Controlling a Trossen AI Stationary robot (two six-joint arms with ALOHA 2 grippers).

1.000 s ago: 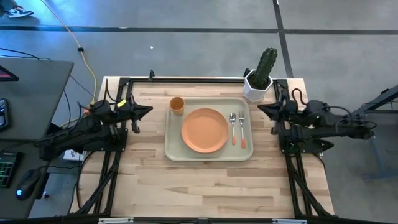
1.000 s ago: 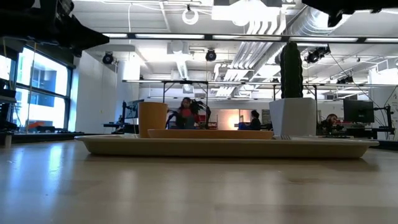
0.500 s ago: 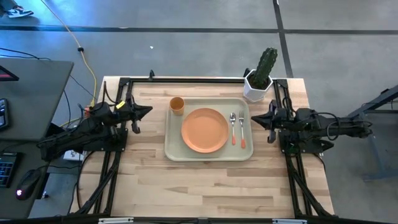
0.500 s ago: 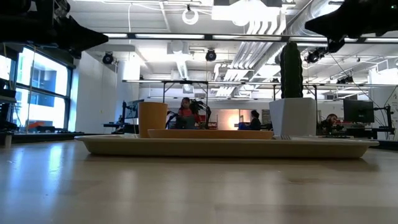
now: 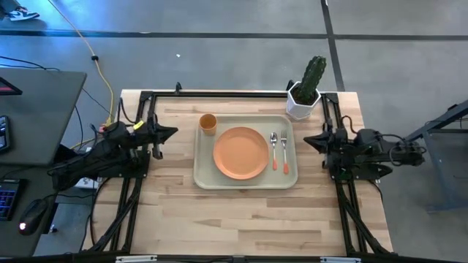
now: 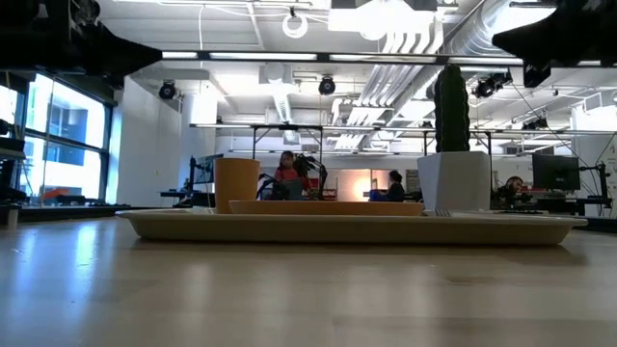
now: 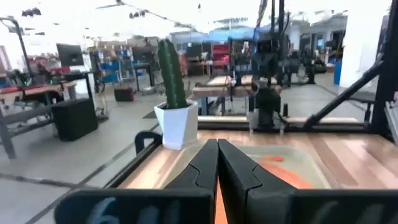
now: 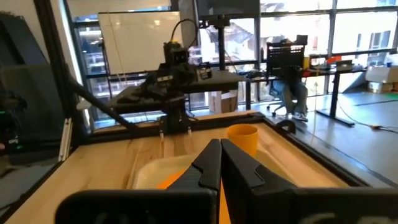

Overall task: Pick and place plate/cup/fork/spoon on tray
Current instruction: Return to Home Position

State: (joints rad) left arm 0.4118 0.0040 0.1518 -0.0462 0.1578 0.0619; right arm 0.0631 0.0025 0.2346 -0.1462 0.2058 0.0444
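Observation:
The cream tray (image 5: 205, 175) lies in the middle of the table. On it rest the orange plate (image 5: 240, 153), the orange cup (image 5: 208, 123) upright at its far left corner, and the spoon (image 5: 274, 150) and fork (image 5: 284, 152) side by side right of the plate. My left gripper (image 5: 174, 132) is shut and empty, above the table left of the tray. My right gripper (image 5: 307, 139) is shut and empty, above the table right of the tray. In the low view the cup (image 6: 236, 185) and tray (image 6: 347, 226) show.
A white pot with a green cactus (image 5: 305, 91) stands at the table's far right corner, beyond my right gripper. Black frame rails run along the table's left, right and far edges. Bare wood lies between the tray and the near edge.
My right arm has shifted slightly toward the table's near edge and its gripper has come lower in the low view. My left gripper has hardly moved. The tableware on the tray has stayed still.

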